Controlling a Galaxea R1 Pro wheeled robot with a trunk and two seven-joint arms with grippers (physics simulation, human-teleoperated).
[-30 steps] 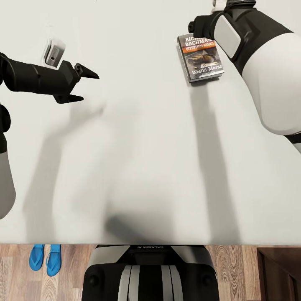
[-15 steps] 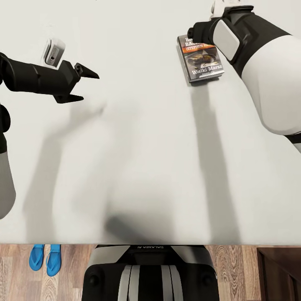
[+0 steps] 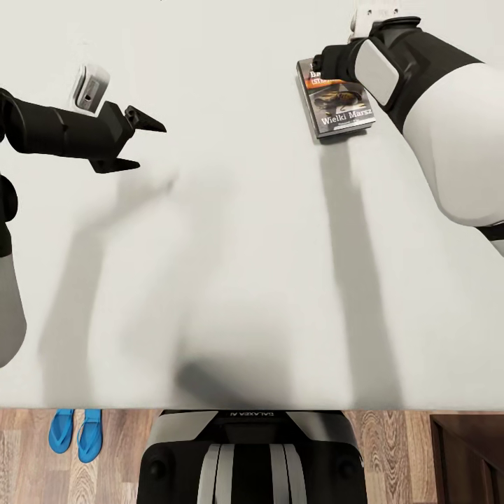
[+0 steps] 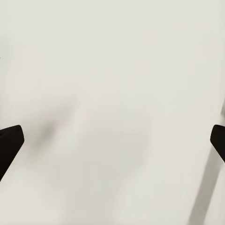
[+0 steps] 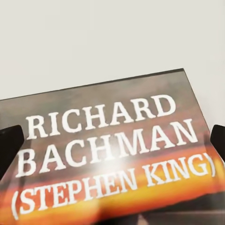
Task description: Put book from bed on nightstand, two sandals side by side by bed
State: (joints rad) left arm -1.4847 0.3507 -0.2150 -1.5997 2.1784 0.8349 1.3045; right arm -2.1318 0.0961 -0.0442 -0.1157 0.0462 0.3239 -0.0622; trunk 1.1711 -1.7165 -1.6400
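Note:
The book lies flat on the pale mattress of the bed, far right of middle. Up close its cover reads "RICHARD BACHMAN" above an orange band. My right gripper hangs just above the book's title end, open, one fingertip at each side of the cover. In the head view its wrist hides the top of the title. My left gripper hovers open over bare mattress at the left, nothing between its fingers. The two blue sandals lie side by side on the floor by the bed's near edge.
A dark brown nightstand shows at the near right corner, below the bed's edge. My own base stands against the bed's near side on the wood-plank floor. Bare mattress stretches between the two arms.
My right wrist has slid a little further over the book, covering more of the title lettering. The left arm, the book and the sandals have not moved.

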